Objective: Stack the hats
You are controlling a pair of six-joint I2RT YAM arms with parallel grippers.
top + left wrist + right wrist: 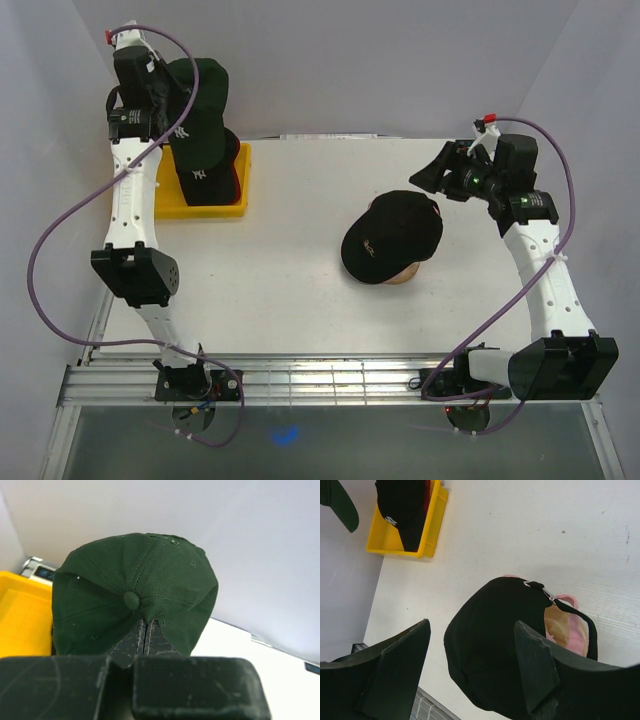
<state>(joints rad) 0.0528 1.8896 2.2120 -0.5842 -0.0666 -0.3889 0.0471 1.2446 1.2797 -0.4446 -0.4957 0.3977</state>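
My left gripper point(172, 98) is shut on a dark green cap point(200, 105) with a white NY logo and holds it in the air above the yellow tray point(215, 208). In the left wrist view its fingertips point(145, 625) pinch the cap's crown point(135, 580) below the top button. A dark cap with an NY logo point(203, 172) lies in the tray on a red cap point(238, 172). A black cap point(390, 238) sits on a pink and tan cap at mid table. My right gripper point(428, 176) is open and empty, above and behind the black cap point(495, 645).
The yellow tray stands at the table's back left corner and also shows in the right wrist view point(385, 542). The pink and tan cap shows through the black cap's back opening. A metal rail point(320, 385) runs along the near edge.
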